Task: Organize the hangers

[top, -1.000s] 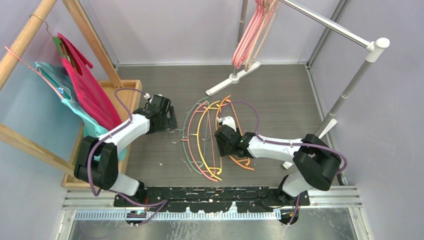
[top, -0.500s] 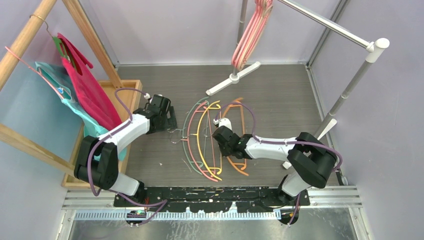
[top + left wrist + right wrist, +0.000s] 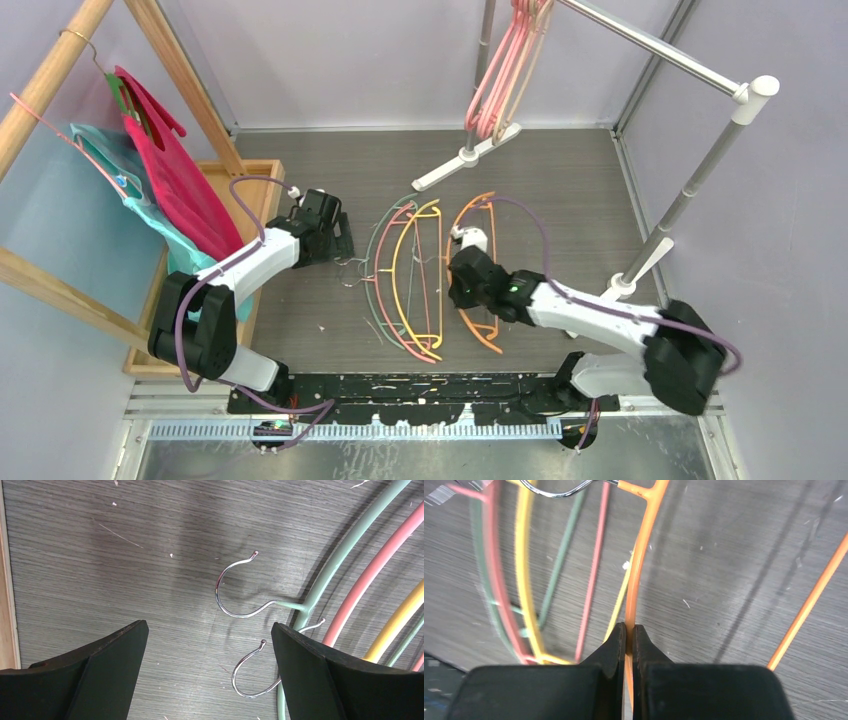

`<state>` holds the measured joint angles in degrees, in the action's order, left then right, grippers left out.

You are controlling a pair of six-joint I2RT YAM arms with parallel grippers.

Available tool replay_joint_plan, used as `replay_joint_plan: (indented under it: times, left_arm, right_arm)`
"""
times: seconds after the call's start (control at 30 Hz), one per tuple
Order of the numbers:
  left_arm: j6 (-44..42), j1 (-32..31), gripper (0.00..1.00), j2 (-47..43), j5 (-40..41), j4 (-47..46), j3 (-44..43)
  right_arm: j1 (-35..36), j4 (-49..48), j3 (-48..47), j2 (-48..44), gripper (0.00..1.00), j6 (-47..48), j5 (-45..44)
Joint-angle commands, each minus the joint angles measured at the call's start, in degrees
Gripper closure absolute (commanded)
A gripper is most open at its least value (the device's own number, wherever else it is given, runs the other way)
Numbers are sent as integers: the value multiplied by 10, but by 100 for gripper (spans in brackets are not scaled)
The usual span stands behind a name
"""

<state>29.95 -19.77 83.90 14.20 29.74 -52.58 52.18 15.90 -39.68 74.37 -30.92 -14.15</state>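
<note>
The right gripper [image 3: 629, 630] has its jaws pinched tight on the curved shoulder of an orange hanger [image 3: 643, 555]. The thin rod is squeezed between the two black tips, with the hanger's wire hook just ahead. That hanger sits just right of a loose pile of green, pink and yellow hangers [image 3: 397, 272] on the dark table [image 3: 560, 190]; whether it is lifted off the surface I can't tell. The left gripper [image 3: 210, 630] hangs over the pile's left edge, jaws spread wide and holding nothing, and two silver hooks [image 3: 218, 587] lie on the table between its fingers. At the far end, a bunch of pink and beige hangers [image 3: 497, 80] dangles from a metal rail [image 3: 650, 45].
</note>
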Motion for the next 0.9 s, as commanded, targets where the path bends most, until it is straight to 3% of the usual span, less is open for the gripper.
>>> replay_joint_plan:
  times: [0.0, 0.33, 0.87]
  left_arm:
    - [-3, 2, 2, -14, 3, -15, -7]
    - [1, 2, 2, -33, -6, -13, -10]
    - [3, 2, 2, -58, -10, -10, -11]
  right_arm:
    - [-31, 4, -9, -126, 99, -53, -16]
    - [-88, 75, -122, -250, 99, -37, -101]
    - [-103, 63, -260, -288, 99, -1, -143]
